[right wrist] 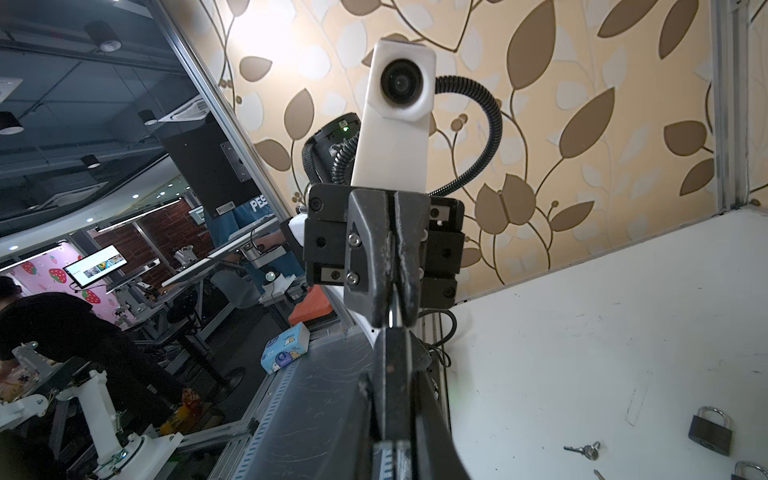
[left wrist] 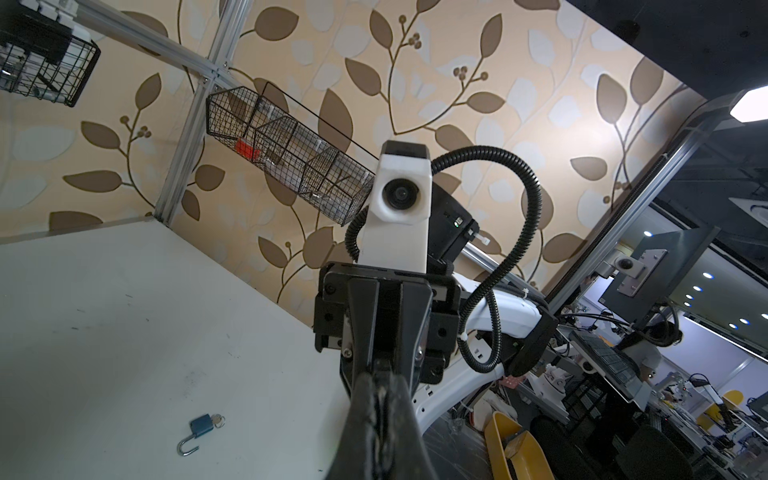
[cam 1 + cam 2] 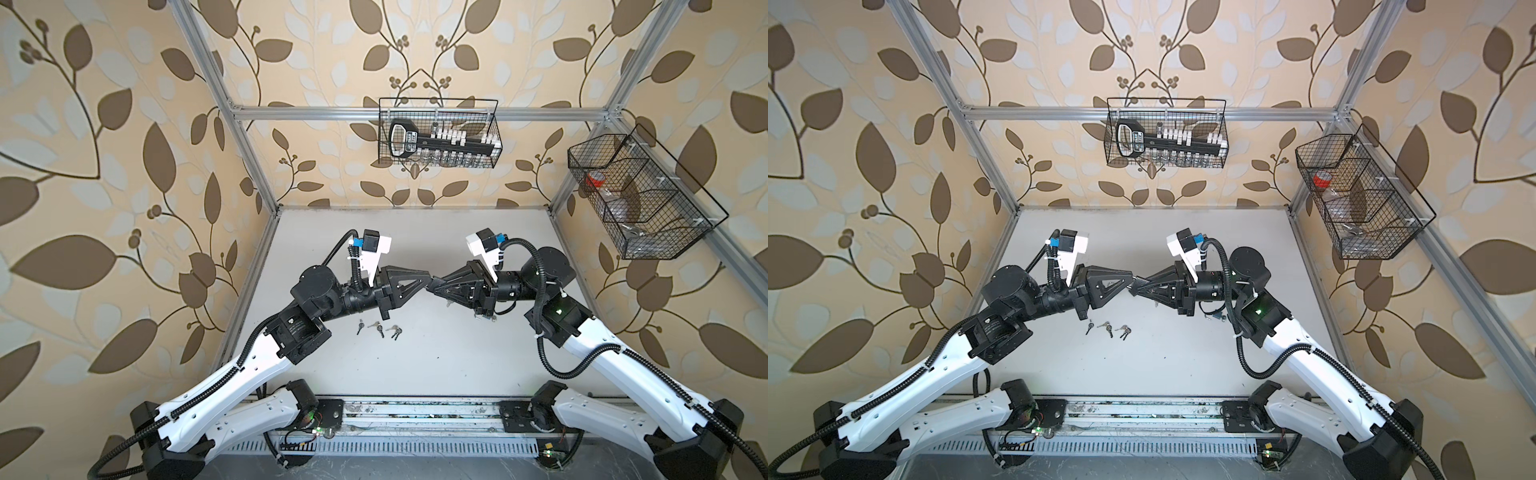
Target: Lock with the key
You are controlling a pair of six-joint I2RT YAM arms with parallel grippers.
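I have the left gripper [image 3: 426, 276] and right gripper [image 3: 435, 284] meeting tip to tip in the air above the table [image 3: 436, 365]. The left one's jaws are closed on the shackle of a dark padlock. The right one's sit close with a slim gap, and I cannot tell whether they pinch anything (a metal sliver [image 1: 392, 318] glints right where the tips meet). The blue padlock [image 2: 199, 428], shackle swung open and a key [image 2: 217, 420] in it, lies on the table under the right gripper's base. Loose keys [image 3: 376, 328] lie below the left gripper.
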